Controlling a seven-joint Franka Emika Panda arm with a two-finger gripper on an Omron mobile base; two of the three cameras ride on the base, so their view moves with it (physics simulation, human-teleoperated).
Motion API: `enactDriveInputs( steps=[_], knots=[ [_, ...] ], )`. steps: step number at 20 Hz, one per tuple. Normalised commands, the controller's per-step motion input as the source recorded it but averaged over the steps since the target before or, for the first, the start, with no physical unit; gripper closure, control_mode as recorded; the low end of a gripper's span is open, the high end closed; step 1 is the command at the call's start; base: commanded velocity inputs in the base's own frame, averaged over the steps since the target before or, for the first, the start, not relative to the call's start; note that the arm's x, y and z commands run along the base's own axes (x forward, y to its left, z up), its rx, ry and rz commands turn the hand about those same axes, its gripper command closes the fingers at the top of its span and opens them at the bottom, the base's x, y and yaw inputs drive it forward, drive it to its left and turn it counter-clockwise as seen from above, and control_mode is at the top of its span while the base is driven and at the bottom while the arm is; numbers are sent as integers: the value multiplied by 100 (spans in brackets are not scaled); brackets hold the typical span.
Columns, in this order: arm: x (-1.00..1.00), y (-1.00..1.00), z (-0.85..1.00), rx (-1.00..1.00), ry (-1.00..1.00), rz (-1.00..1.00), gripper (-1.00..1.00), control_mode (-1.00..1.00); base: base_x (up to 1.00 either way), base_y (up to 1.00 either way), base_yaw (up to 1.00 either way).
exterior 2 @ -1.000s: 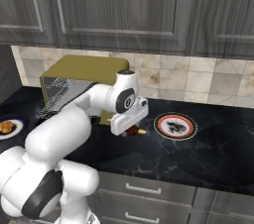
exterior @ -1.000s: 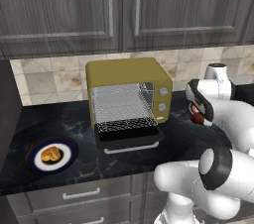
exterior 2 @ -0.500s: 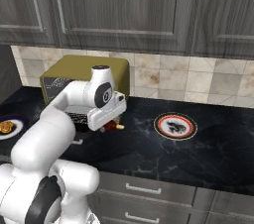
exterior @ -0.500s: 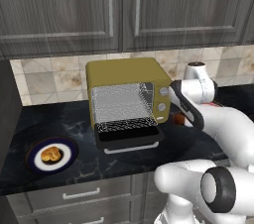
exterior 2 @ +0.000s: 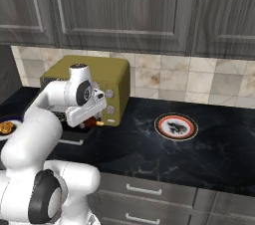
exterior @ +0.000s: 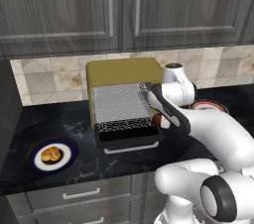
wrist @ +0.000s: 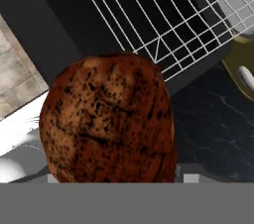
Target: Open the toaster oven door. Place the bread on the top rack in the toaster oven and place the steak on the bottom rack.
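The olive-yellow toaster oven [exterior: 124, 72] stands at the back of the counter. Its black door [exterior: 130, 139] lies folded down and open, with grey wire racks [exterior: 121, 103] showing inside. My gripper [exterior: 158, 119] is shut on the steak [wrist: 109, 119], a brown, black-speckled slab. It hangs just right of the open cavity, over the door's right end. In the hand view a white wire rack [wrist: 163, 25] spreads right behind the steak. The bread [exterior: 50, 154], a golden roll, rests on a blue-rimmed plate [exterior: 34, 161] at the left.
A red-rimmed plate [exterior 2: 175, 126] with a dark mark lies on the black marble counter, right of the oven. The oven's knobs [exterior 2: 108, 102] are close beside my hand. Dark cabinets hang overhead, and drawers [exterior 2: 144, 189] run below the counter edge.
My arm has swung left from near the red-rimmed plate to the front of the open oven, carrying the steak. Oven, door and bread have stayed put.
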Motion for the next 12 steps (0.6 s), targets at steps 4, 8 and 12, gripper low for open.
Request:
enactDriveInputs(
  steps=[4,8,12],
  knots=[
    [30,72,6,0,0,-1,100,-100,0,0,0],
    [37,61,7,0,0,-1,100,-100,0,0,0],
    [45,48,10,0,0,-3,100,-100,0,0,0]
  ],
)
